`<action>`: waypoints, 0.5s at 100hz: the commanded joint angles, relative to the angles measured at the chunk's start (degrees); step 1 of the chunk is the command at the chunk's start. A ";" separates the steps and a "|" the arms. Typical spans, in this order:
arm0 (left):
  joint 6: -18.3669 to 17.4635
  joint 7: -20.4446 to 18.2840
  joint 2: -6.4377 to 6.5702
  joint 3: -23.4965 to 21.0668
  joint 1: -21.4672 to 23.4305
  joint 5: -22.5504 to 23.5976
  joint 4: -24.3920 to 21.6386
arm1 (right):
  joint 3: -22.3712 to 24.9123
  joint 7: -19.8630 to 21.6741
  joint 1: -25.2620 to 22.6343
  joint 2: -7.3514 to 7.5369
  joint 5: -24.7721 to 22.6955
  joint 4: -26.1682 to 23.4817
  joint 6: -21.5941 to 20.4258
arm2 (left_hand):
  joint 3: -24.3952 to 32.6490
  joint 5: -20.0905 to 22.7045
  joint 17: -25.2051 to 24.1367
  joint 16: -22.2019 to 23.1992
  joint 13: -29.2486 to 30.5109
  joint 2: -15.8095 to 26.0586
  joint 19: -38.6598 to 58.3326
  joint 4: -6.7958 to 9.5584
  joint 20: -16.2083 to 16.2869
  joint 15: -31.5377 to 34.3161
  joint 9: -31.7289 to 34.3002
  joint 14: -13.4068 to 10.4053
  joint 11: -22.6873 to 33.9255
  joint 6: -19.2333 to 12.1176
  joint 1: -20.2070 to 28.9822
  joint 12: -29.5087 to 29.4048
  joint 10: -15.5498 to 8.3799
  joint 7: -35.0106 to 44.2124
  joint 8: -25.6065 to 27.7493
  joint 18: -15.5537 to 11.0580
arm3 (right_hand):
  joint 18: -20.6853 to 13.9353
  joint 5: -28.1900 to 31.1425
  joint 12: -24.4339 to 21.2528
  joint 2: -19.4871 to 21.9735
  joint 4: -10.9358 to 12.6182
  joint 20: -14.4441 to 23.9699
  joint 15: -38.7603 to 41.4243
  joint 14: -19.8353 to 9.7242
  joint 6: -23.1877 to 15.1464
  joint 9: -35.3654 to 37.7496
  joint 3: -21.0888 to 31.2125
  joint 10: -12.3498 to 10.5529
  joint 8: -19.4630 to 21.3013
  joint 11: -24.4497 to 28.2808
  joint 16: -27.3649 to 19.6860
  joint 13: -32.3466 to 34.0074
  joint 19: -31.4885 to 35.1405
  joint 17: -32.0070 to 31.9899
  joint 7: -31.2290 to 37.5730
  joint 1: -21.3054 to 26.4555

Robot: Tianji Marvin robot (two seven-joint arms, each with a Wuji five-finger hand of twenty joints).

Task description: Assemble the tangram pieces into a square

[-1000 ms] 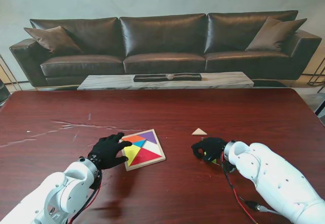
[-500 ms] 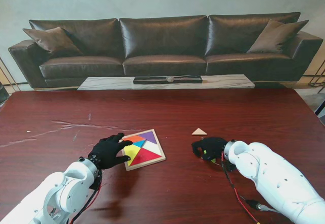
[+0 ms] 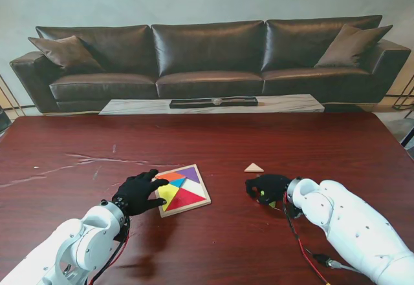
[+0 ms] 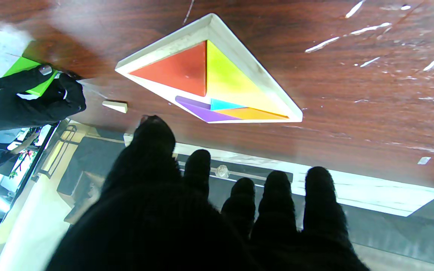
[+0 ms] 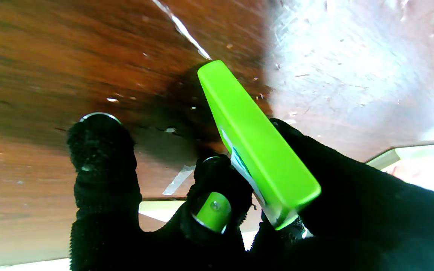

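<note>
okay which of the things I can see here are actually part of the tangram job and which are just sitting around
Part of the job: wooden tray with coloured pieces, green piece in the right hand, loose tan triangle.

Just around: sofa, low marble table.

Green piece (image 5: 256, 150), black-gloved right robot hand (image 3: 266, 189), red, yellow, purple tray pieces (image 3: 182, 190)

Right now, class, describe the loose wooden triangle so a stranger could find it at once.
On the table, look right of the tray of coloured pieces. Just beyond the right hand lies the triangle: small, plain pale wood, alone outside the tray.
</note>
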 commanded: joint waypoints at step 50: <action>0.69 -1.07 0.12 0.14 -0.02 -0.03 -0.23 | 0.60 -2.55 -0.93 -1.08 2.17 1.63 -1.12 | -2.34 0.71 -0.41 0.05 -1.17 2.64 -1.29 2.29 -0.03 -1.30 -1.21 -1.23 -1.32 -0.83 2.50 0.03 -0.71 -0.39 0.53 -0.63 | -1.51 7.06 8.21 8.40 4.58 -5.89 -14.21 -3.76 2.98 -5.02 3.88 5.45 7.87 4.20 -15.87 -0.04 -0.58 8.26 0.20 15.65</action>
